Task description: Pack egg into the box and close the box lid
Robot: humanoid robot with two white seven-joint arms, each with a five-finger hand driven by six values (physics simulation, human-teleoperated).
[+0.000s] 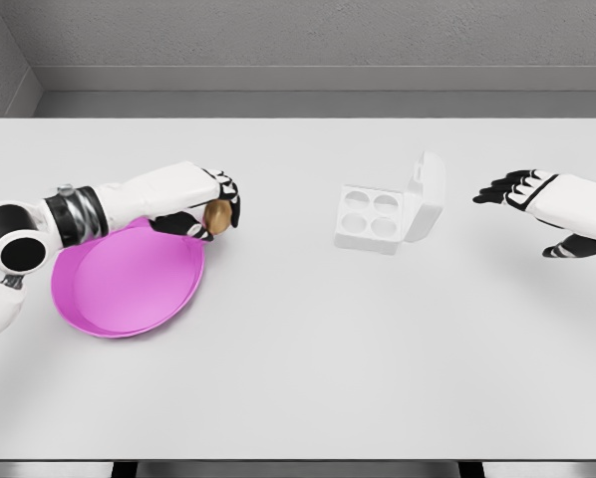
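Presently the left hand (200, 204) has its fingers (228, 189) curled around a small brown egg (216, 215), holding it just past the upper right rim of a shallow round magenta plastic bowl (129, 284) that sits on the plain white tabletop (298, 378). Well apart to the right stands a small white four-cup egg box (370, 217), all four cups vacant, its hinged lid (428, 196) raised upright on the right side. Beyond the box the right hand (522, 189) hovers, fingers extended and apparently holding nothing, though the view there is partial.
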